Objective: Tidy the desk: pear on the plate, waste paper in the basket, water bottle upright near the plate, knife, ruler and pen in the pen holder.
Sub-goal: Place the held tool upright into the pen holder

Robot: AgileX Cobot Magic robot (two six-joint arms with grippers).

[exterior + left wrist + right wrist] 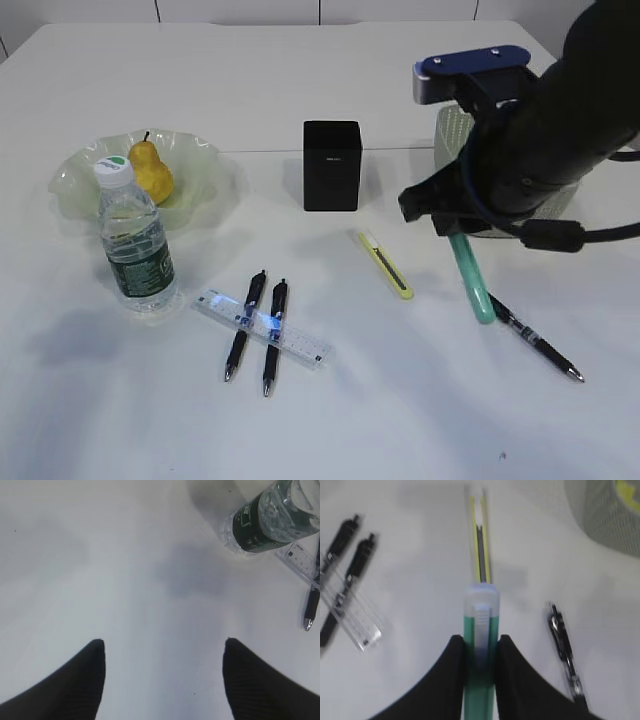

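My right gripper [480, 639] is shut on a green pen [481, 625] with a clear cap, which hangs tilted above the desk [420, 410] in the exterior view [470, 280]. Ahead of it lies the yellow knife [480, 540], flat on the desk [386, 265]. The yellow pear [150, 170] sits in the wavy green plate [210, 165]. In front of the plate the water bottle [135, 245] stands upright. The clear ruler [262, 328] lies on top of two black pens [244, 325]. The black pen holder [331, 165] stands at centre. My left gripper [162, 642] is open over bare desk, the bottle [270, 520] far ahead to its right.
A third black pen [535, 340] lies at the right, just beside the green pen's tip. The perforated basket [452, 130] stands behind my right arm, mostly hidden; in the right wrist view the basket [605, 520] holds something yellow.
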